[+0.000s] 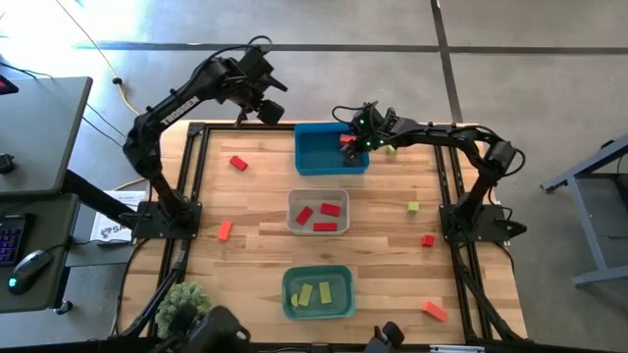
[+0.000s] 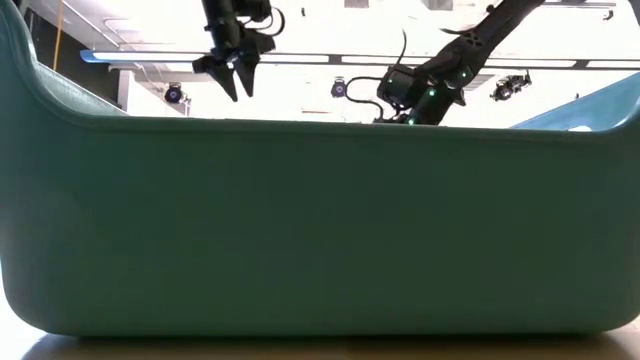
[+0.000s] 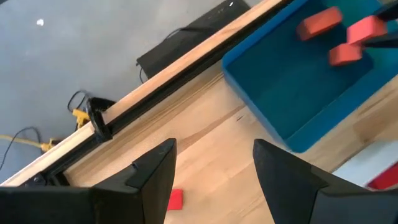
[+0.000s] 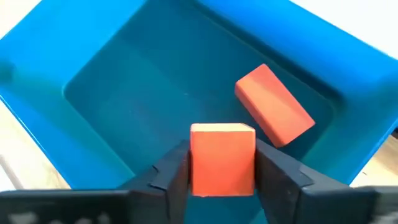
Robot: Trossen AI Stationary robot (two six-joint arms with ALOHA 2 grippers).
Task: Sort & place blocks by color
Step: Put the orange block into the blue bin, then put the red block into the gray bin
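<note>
Three rectangular plastic bins already hold sorted blocks: the teal bin point(image 1: 318, 293) at lower centre holds yellow-green bars, the clear-grey bin point(image 1: 318, 213) red blocks, the blue bin point(image 1: 331, 149) orange ones. You still have six loose blocks on the wooden table point(image 1: 255, 245), at left and right of frame. The left gripper point(image 1: 272, 111) hovers spread and empty, upper left. The right gripper point(image 4: 222, 168), over the blue bin, has an orange block point(image 4: 222, 158) between its fingers.

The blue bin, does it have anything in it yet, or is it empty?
Not empty. One orange block lies on the blue bin floor, and the right tool holds a second orange block between its fingers above it.
</note>
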